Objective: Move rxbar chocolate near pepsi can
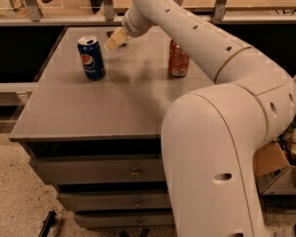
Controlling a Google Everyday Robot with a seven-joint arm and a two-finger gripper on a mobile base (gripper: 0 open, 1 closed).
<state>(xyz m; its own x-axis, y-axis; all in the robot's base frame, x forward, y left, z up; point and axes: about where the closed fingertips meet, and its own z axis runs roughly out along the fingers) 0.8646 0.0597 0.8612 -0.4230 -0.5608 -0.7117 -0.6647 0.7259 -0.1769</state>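
Nearest the camera, the robot's white arm (217,172) fills the lower right, its bulky link rising in front of the desk's right side. Behind it at the right edge sits a cardboard box (270,161). A speckled floor (10,191) runs along the lower left.

The desk (89,112) has a grey-brown top over a stack of drawers (103,169) with small central pulls.

On the desk top, the pepsi can (91,58) stands upright at the far left portion, logo toward the camera. A red-orange can (178,60) stands upright at the far right portion, well apart from the pepsi can and partly covered by the arm.

The arm reaches over the desk from the right and ends in the hand (115,39), a pale tan part pointing down and to the left. It hangs over the far part of the desk, just beside the pepsi can's upper right, between the two cans. Whether the hand is open or closed cannot be told.

The hand does not carry the rxbar chocolate.
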